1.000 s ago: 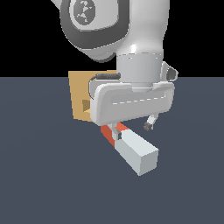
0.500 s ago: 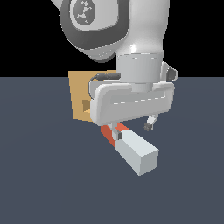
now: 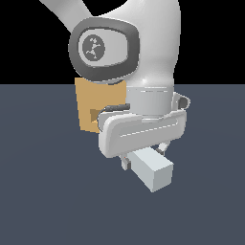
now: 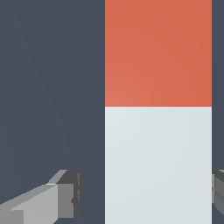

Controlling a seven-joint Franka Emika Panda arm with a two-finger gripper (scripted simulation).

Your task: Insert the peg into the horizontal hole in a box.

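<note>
Half a second on, the arm has dropped over the peg (image 3: 154, 173). Its white hand now covers the red-orange end that showed in the exterior view before.

From my remote desk I judge this as the grasp step, not yet closed. In the wrist view the gripper (image 4: 144, 194) straddles the bar with its fingers (image 4: 65, 197) spread. One finger stands clearly apart from the pale half. The other sits just beside the far edge, though I cannot tell whether it touches.

The peg lies on the dark floor (image 3: 43, 201), in front of the box (image 3: 88, 107) and toward the exterior view's right of it, well short of it. The hole (image 3: 94, 115) shows as a small darker square on the box face.

Next I would close on the grey half, lift, then line the bar's axis up with that opening.

- **Hidden in the exterior view:** the hand masks the lower right part of the box and the red end.
- **Cut off in the wrist view:** both ends of the peg, and no box appears.
- **Hard to make out:** the hole is too small for me to judge its fit.
</note>
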